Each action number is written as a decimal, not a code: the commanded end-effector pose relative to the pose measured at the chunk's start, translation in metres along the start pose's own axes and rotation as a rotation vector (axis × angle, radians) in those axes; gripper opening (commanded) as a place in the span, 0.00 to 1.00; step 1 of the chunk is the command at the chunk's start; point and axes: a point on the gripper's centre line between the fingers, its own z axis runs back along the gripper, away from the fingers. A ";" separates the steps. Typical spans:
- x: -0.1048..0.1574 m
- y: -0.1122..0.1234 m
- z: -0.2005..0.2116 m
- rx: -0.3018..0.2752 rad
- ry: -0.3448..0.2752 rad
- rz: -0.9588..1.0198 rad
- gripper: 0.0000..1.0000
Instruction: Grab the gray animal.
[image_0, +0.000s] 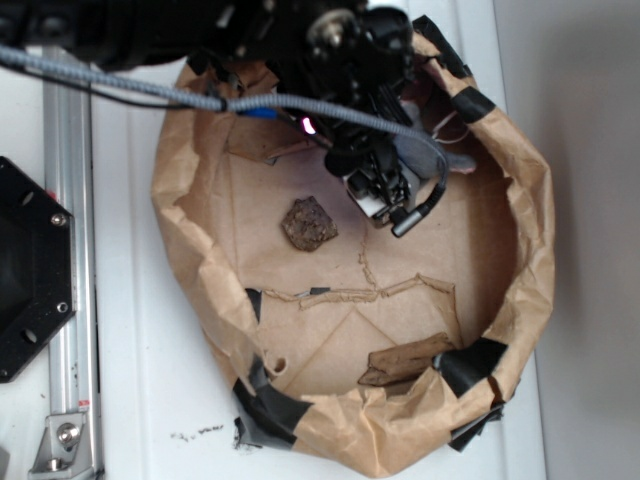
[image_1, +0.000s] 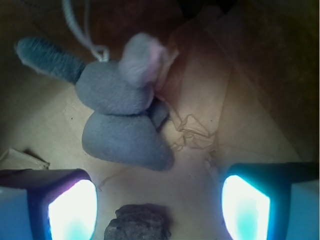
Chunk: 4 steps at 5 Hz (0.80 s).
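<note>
In the wrist view the gray animal (image_1: 120, 117), a soft plush with a pinkish ear (image_1: 146, 56), a fuzzy tail (image_1: 45, 57) and a pale string loop (image_1: 80, 27), lies on the brown paper floor. It sits ahead of my gripper (image_1: 159, 205) and a little to the left, clear of both fingertips. The gripper is open, its two lit pads (image_1: 72, 210) spread wide. A brown rock-like lump (image_1: 137, 225) lies low between them. In the exterior view my gripper (image_0: 392, 205) hangs inside the paper basin, and the arm hides most of the animal.
A crumpled brown paper basin with a raised rim (image_0: 190, 250) and black tape patches (image_0: 470, 365) encloses everything. The brown lump (image_0: 308, 223) lies left of the gripper. A torn cardboard scrap (image_0: 405, 360) rests near the front wall. A metal rail (image_0: 70, 250) runs outside on the left.
</note>
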 end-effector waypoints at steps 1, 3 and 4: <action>0.030 -0.019 -0.006 -0.045 -0.057 -0.023 1.00; 0.038 -0.061 -0.053 0.073 -0.050 -0.156 1.00; 0.031 -0.054 -0.051 0.097 -0.047 -0.170 0.00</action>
